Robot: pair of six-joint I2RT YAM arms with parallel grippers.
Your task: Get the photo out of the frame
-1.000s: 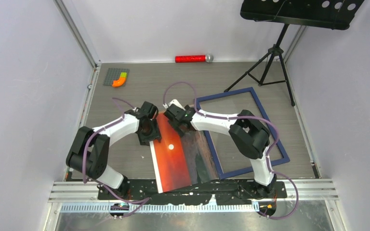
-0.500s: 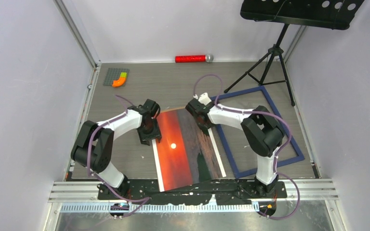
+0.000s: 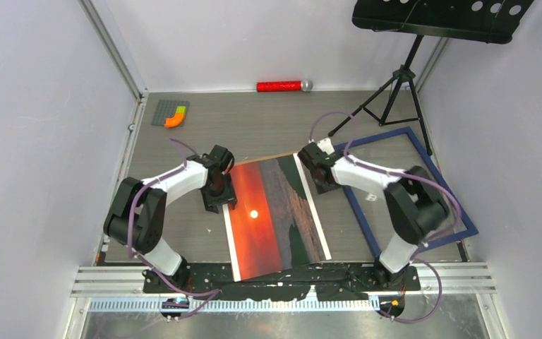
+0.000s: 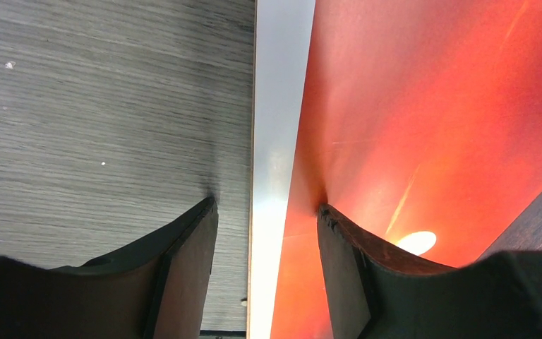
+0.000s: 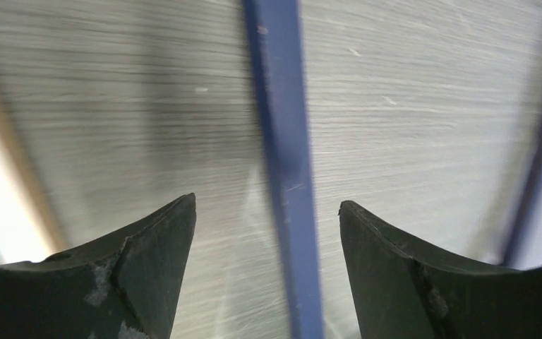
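Photo (image 3: pixel 275 212) lies outside frame (image 3: pixel 395 133) by counter's (image 3: pixel 254 120) near edge, left tool (image 4: pixel 266 205) and right tool (image 5: pixel 267 201) both released; removal appears done.

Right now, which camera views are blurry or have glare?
Right wrist view: streaky blur, the frame rail smeared, and a washed-out bright patch at the left edge. Left wrist view: sharp, with glare on the photo and its white border. Top view: sharp and evenly lit.
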